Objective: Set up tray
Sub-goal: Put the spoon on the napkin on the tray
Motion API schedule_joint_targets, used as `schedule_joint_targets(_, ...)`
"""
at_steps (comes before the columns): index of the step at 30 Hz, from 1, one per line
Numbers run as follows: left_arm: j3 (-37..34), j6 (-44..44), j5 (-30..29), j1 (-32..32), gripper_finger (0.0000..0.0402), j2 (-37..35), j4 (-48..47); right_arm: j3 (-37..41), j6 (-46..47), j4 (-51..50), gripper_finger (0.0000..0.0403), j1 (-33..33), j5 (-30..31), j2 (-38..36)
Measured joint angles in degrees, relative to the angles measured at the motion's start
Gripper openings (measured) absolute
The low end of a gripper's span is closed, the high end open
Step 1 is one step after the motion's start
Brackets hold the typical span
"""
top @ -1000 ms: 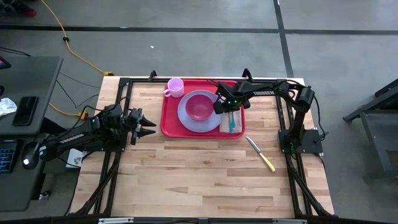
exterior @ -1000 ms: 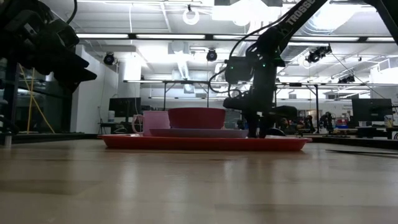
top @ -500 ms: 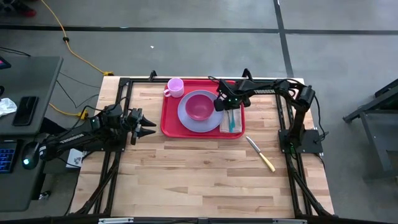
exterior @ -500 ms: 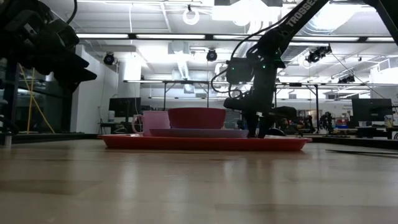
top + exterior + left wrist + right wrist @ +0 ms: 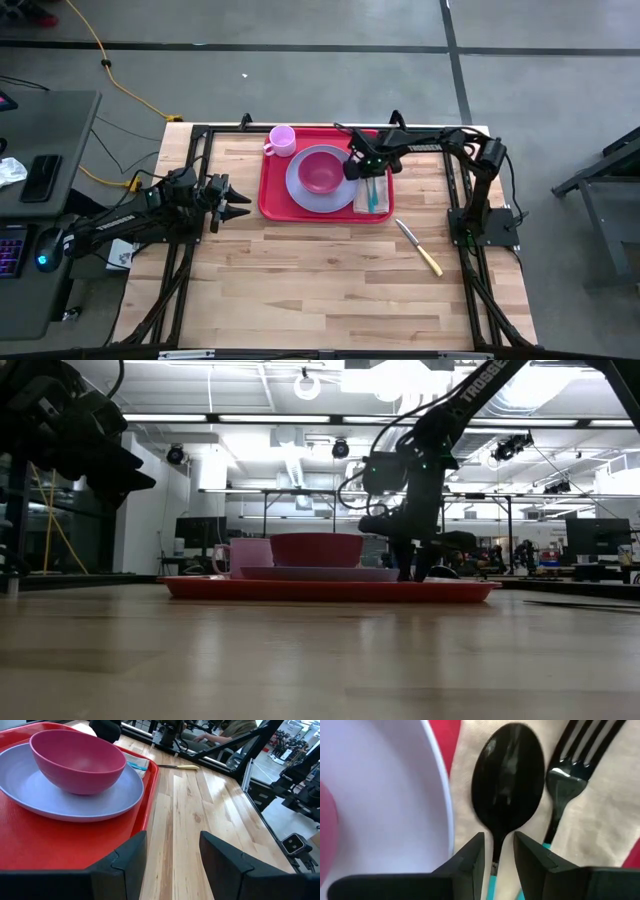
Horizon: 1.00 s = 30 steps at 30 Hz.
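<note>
A flat red plastic tray [image 5: 272,192] with rounded corners and a low rim lies at the far middle of a pale wooden table [image 5: 330,290], directly beneath the right claw [image 5: 362,172]. Just beside that claw sits a round lavender plate [image 5: 300,190] carrying a smooth magenta bowl [image 5: 321,170], and beyond them, at the tray's far corner, a pink mug [image 5: 282,139]. Under the claw a beige napkin [image 5: 600,820] lies flat on the tray, bearing a glossy black spoon [image 5: 508,780] and a black fork [image 5: 572,765], both with teal handles. The right claw's two dark fingers [image 5: 470,857] stand narrowly parted on either side of the spoon's slim handle, just behind its oval bowl; whether they press on it cannot be told. The plate's curved edge runs close alongside the spoon. Away from that claw, off the tray's near right corner, a knife [image 5: 418,246] with a pale yellow handle lies slanted on bare wood. The left claw [image 5: 236,204] hangs level off the tray's left edge, its fingers [image 5: 122,865] half open and holding nothing, the tray's rounded corner just ahead of them. The near half of the striped wooden table lies open between the black frame rails [image 5: 190,180].
</note>
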<state>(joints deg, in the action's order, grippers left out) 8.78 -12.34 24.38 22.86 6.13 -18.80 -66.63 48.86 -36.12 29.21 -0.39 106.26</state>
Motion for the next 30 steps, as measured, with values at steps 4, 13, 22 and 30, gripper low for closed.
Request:
schedule_joint_targets(4, 0.0, 0.0, 0.0, 0.01, 0.0211, 0.0, 0.01, 0.0, 0.02, 0.0, 0.0082, -0.02, -0.81, 0.0)
schedule_joint_targets(13, 0.0, 0.0, 0.0, 0.0, 0.0211, 0.01, 0.0, 0.0, 0.02, 0.07, 0.0082, 0.0, 1.11, 0.0)
schedule_joint_targets(22, 0.0, 0.0, 0.0, 0.0, 0.0211, 0.0, 0.01, 0.0, -0.28, 0.49, 0.0082, 0.02, 1.3, 0.0)
schedule_joint_targets(30, 0.0, 0.0, 0.0, -0.01, 0.0211, 0.0, -0.01, 0.0, -0.3, 0.93, 0.0082, 0.02, 2.06, 0.0)
